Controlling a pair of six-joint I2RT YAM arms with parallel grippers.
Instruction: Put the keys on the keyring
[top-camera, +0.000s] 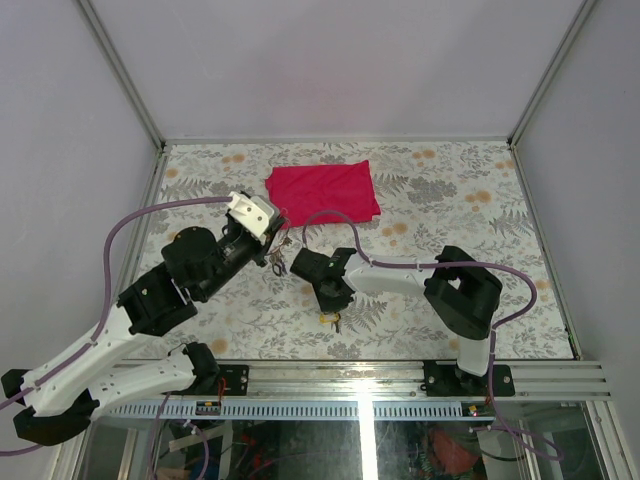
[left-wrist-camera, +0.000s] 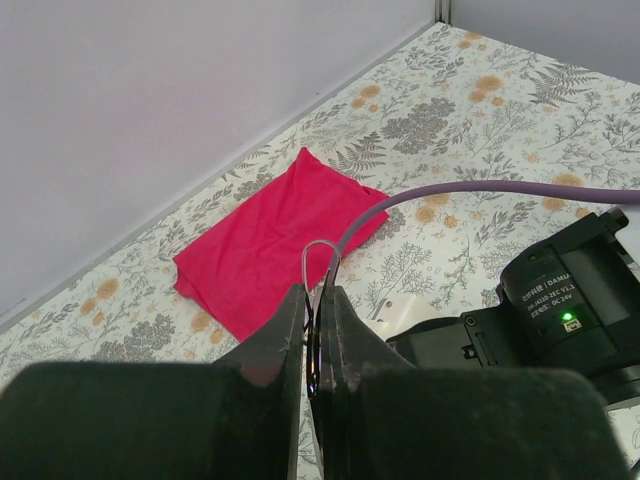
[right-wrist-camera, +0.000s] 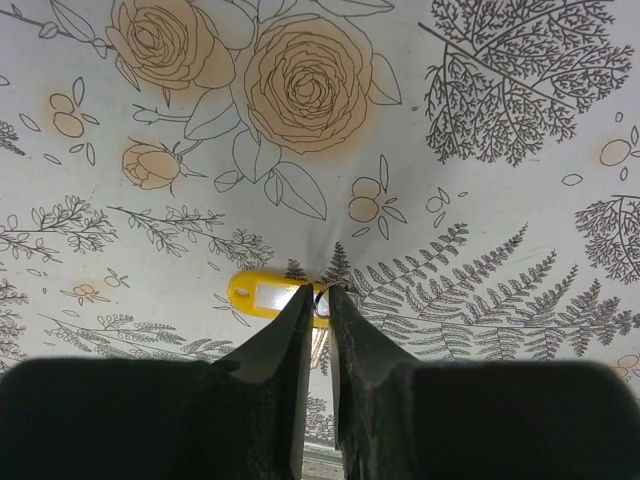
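**Wire ring pinched in left gripper, tag under right**

The left gripper (left-wrist-camera: 318, 297) is closed flat on the keyring (left-wrist-camera: 319, 256). The keyring is a thin silver wire loop, narrow and rounded at the top, standing upright out of the fingertips above the table (left-wrist-camera: 480, 110). The red cloth (left-wrist-camera: 265, 245) lies beyond it. In the top view small dark bits hang at this gripper's tip, too small to identify. The right gripper (right-wrist-camera: 319, 297) is low over the table with its tips pressed together on the little metal loop at the end of a yellow tag (right-wrist-camera: 262, 295) with a white window, which lies flat.
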